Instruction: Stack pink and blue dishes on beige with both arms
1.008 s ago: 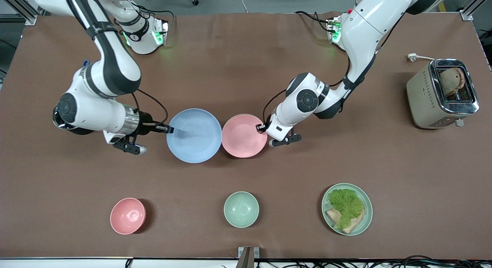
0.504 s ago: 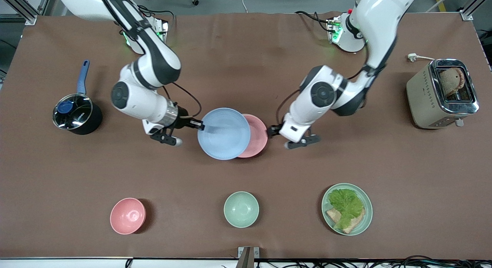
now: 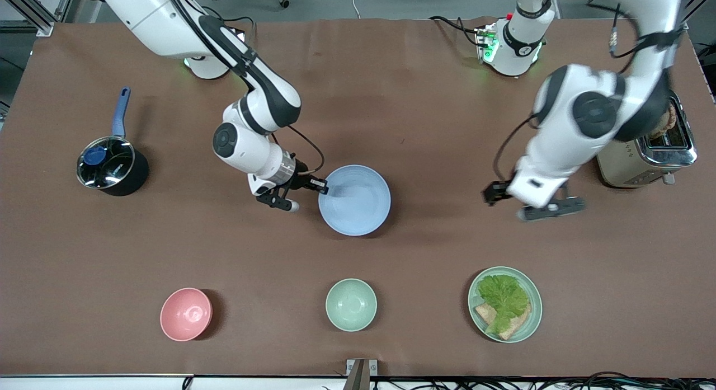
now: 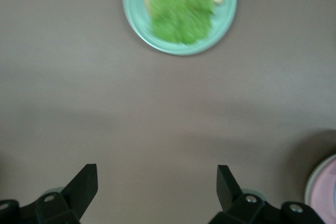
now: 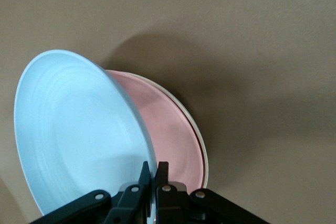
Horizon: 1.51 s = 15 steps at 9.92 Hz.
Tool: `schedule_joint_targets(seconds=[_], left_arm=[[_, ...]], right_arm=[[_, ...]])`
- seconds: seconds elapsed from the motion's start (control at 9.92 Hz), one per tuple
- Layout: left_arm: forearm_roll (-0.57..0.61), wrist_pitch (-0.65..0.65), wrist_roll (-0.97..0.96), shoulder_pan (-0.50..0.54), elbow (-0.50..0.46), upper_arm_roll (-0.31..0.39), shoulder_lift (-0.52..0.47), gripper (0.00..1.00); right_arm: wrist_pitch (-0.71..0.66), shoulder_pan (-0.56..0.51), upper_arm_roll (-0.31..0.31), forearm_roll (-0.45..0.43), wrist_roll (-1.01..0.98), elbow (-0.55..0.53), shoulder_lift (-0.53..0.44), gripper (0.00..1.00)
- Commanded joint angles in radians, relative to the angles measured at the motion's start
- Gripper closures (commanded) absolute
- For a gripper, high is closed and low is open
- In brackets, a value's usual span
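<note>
Clearly, going from the right arm's end of the table, a black pot (image 3: 112,166) with a blue handle sat well apart from the work. Next came the right gripper (image 3: 320,185), its jaws pinched on the rim of the blue plate (image 3: 354,200). The right wrist view showed that plate (image 5: 79,135) tilted, its held edge raised, over the pink plate (image 5: 170,129), which lay flat on the beige plate (image 5: 202,148); only a thin cream rim of the beige one showed. From the front camera the blue plate covered both. Holding it by the rim likely let the arm lower it onto the pile without its fingers fouling the plates beneath, and the tilt suggested it was not yet fully set down.

Toward the left arm's end, the left gripper (image 3: 495,193) hung over bare table between the stack and the toaster (image 3: 643,149), jaws spread wide and empty, as its wrist view confirmed (image 4: 157,187). That fit an arm whose pink plate was already placed and which was keeping out of the way.

Nearer the front camera stood a pink bowl (image 3: 186,314), a green bowl (image 3: 351,304) and a green plate (image 3: 531,323) of lettuce and bread, none part of the job.
</note>
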Motion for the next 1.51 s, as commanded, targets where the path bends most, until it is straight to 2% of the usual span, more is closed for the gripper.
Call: schedule_joint_targets(seconds=[0.0,0.5,0.71,0.91,1.11,1.21,1.31,1.41], left_arm=[[0.017,-0.032,0.157,0.014,-0.035,0.073,-0.111,0.0],[0.003,-0.304,0.352,0.017,-0.033,0.177,-0.391,0.0],[-0.018,-0.403,0.431,0.014,-0.024,0.223,-0.455,0.0],[-0.02,-0.452,0.452,0.009,0.063,0.228,-0.447,0.0],[-0.018,-0.626,0.452,0.006,0.248,0.227,-0.35,0.0],[-0.02,-0.707,0.454,0.006,0.337,0.225,-0.304,0.0],[-0.025,-0.736,0.454,0.006,0.364,0.225,-0.293,0.0],[-0.026,-0.736,0.454,0.008,0.363,0.225,-0.293,0.0]], right_arm=[[0.064,0.012,0.008,-0.004,0.014,-0.04,0.005,0.98],[0.069,-0.004,0.008,-0.05,0.007,-0.086,-0.004,0.96],[0.052,-0.016,0.012,-0.05,0.007,-0.085,-0.028,0.96],[0.035,-0.017,0.012,-0.05,0.008,-0.089,-0.035,0.96],[0.036,-0.017,0.012,-0.05,0.004,-0.109,-0.036,0.94],[0.036,-0.017,0.012,-0.05,0.002,-0.109,-0.036,0.83],[0.036,-0.017,0.012,-0.05,0.002,-0.109,-0.036,0.56],[0.036,-0.02,0.012,-0.05,0.004,-0.108,-0.041,0.12]])
